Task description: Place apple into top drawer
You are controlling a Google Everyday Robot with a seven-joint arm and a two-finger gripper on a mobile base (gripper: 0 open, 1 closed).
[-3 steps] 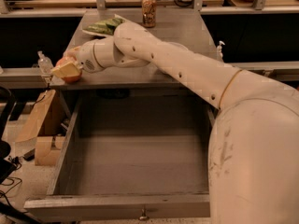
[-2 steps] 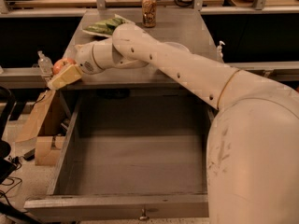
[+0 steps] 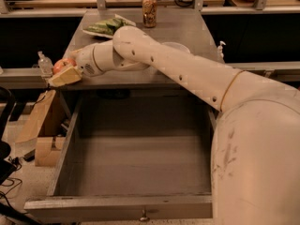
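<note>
The apple (image 3: 63, 64) is small and red-orange, between the open cream fingers (image 3: 66, 76) of my gripper (image 3: 63, 71). The gripper is open around it at the counter's front left corner, just left of and above the drawer's left wall. The top drawer (image 3: 117, 206) is pulled wide open below the counter. It is grey, deep and empty inside, with a small metal knob (image 3: 144, 215) on its front panel. My white arm reaches from the lower right across the counter and the drawer's right side.
On the grey counter (image 3: 187, 27) lie a green snack bag (image 3: 106, 26) and a can (image 3: 149, 4); a white bowl (image 3: 177, 46) shows partly behind the arm. Small clear bottles (image 3: 44, 63) stand on side ledges. Cardboard boxes (image 3: 41, 125) sit on the floor at left.
The gripper with the apple has barely moved at the counter's front left corner. The drawer has stayed open.
</note>
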